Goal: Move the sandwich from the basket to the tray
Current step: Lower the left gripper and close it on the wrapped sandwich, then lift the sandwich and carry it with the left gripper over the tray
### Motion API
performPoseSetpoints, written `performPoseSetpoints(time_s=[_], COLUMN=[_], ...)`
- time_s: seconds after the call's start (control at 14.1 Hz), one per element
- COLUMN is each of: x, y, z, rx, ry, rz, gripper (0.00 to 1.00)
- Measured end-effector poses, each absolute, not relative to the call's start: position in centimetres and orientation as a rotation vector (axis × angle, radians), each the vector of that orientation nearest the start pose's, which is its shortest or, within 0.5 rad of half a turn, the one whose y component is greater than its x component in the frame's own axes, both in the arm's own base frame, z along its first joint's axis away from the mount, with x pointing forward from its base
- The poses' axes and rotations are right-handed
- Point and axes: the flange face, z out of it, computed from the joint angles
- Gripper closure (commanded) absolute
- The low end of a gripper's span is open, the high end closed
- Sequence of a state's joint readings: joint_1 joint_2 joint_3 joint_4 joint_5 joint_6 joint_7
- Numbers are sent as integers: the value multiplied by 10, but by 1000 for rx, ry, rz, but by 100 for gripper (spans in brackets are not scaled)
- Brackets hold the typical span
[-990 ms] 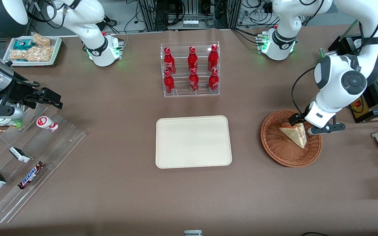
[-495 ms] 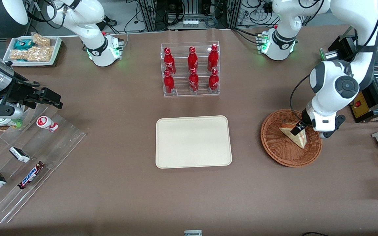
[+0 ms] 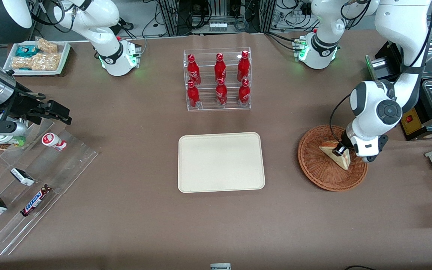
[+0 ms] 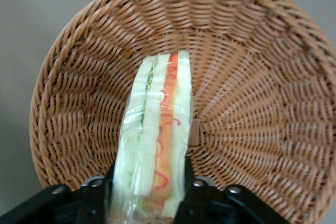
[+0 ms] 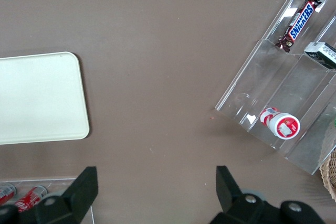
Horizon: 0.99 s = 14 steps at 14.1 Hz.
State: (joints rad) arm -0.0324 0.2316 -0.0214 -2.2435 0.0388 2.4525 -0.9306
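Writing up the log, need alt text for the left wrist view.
A wrapped sandwich stands on edge in a woven basket, showing green and orange filling between white bread. The claw straddles its near end, one finger on each side.

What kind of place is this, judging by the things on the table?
Probably a robotics lab set up like a snack shop: a clear rack of red bottles, a sandwich in a basket where the gripper reaches, and a tray.

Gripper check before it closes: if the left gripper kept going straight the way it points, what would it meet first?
Likely the sandwich between the gripper's fingers, then the basket floor just under it.
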Motion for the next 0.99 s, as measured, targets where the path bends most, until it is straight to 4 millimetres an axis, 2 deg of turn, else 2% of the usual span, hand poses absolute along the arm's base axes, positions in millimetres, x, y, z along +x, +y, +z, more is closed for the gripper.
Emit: performPoseSetpoints(time_s=[0.21,0.28,0.42,0.64,0.99], x=[559,568,578,576,566], y=[-39,-50,-89,-170,-342], z=[292,309,338,346,334], rx=[-2834,-2841,-2879,-2962,-3107], ry=[-1249,-1216,-1127,-939,-567], rz=[59,75,69,32,-41], gripper=[99,99,98,93,93])
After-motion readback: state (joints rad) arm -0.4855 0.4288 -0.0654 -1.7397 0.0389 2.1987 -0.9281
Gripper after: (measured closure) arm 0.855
